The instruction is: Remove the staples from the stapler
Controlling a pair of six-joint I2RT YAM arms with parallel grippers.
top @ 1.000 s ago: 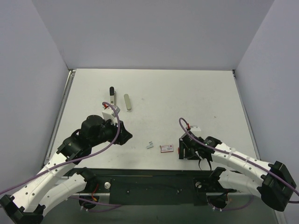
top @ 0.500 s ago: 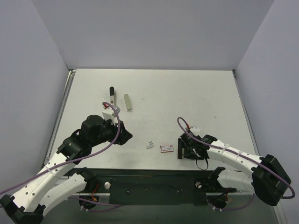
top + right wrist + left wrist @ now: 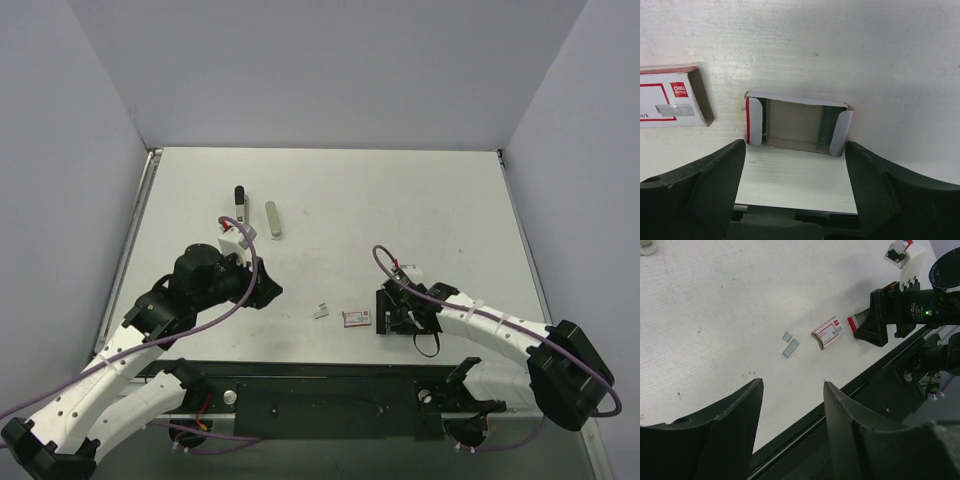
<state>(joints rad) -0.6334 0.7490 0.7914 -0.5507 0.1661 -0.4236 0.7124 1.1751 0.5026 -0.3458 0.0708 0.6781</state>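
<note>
Right pincer (image 3: 795, 146) gapes wide, straddling the cardboard tray (image 3: 792, 120).

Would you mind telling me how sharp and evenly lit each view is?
Top external view: soft, even light, faint shadows on the table. Left wrist view: staples crisp, its own jaws dark and blurred. Right wrist view: open cardboard tray sharp, interior shadowed, jaws soft.
</note>
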